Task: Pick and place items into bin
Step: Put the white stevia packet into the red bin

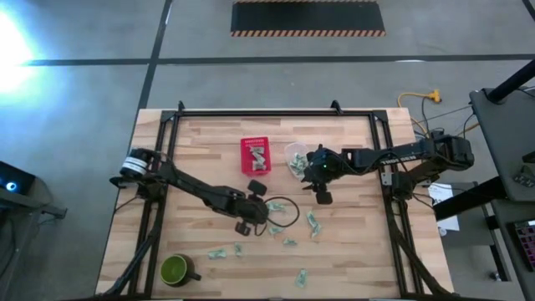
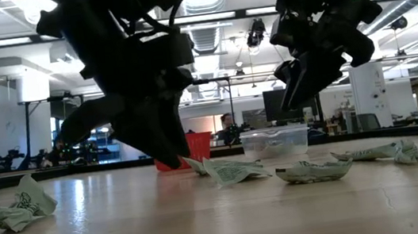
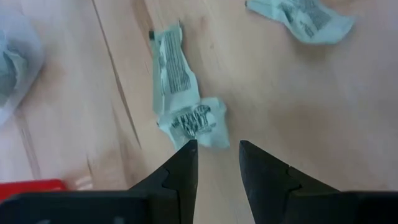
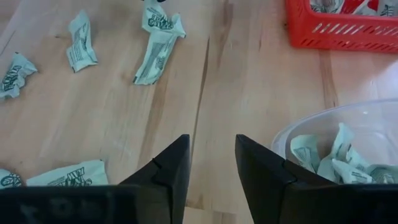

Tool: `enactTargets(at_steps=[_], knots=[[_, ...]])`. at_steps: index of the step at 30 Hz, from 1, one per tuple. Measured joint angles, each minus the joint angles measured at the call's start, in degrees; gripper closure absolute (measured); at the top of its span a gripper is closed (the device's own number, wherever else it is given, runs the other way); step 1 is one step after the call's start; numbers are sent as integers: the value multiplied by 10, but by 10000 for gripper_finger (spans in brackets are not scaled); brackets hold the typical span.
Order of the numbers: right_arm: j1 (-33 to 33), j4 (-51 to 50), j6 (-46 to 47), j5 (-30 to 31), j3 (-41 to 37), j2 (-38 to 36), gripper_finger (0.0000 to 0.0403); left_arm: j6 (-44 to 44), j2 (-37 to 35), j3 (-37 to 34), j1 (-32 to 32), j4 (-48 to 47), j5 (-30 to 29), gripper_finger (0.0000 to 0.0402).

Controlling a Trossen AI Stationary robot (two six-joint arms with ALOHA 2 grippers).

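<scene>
Wooden table (image 1: 351, 259) carries a red basket (image 1: 256, 155) near the middle of the far edge, with pale wrappers visible inside it. Just beside it, toward the right edge, sits a clear plastic container (image 1: 294, 155) holding more crumpled green-and-white wrappers; right wrist view shows them piled in the tub (image 4: 339, 158). A green mug (image 1: 175, 269) stands at the near left corner. Loose wrappers are scattered over the near half of the table: one (image 1: 312, 221) near the centre, one (image 1: 289, 242) a bit nearer the front edge, one (image 1: 217, 253) toward the mug, one (image 1: 300, 277) close to the front edge. Left gripper (image 1: 256, 199) sits over the table's middle, just nearside of the basket; its fingers (image 3: 186, 171) are spread with a clear gap, nothing between them, and a long crumpled wrapper (image 3: 182, 93) lies on the wood just beyond the tips, another wrapper (image 3: 301, 20) farther off. Right gripper (image 1: 318, 186) hangs over the table just nearside of the clear container, raised off the wood in the low view (image 2: 301, 82); its fingers (image 4: 171, 171) stand apart with bare table showing in the gap, holding nothing. From the right wrist, several wrappers (image 4: 157, 46) lie on the table ahead, and the basket corner (image 4: 348, 28) is in view. Low view shows crumpled wrappers (image 2: 20, 206) along the near table edge.
</scene>
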Motion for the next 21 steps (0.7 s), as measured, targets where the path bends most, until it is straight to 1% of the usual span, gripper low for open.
enactTargets(at_steps=[5,11,15,21], knots=[[0,-2,-2,0,0,0,282,0,-1,2,0,23,-2,301],[0,-2,-3,0,0,0,288,0,-3,1,0,30,-1,301],[0,-2,-4,0,-1,0,291,0,9,0,-1,29,13,301],[0,-2,-2,0,-1,0,289,0,27,0,-3,40,12,301]])
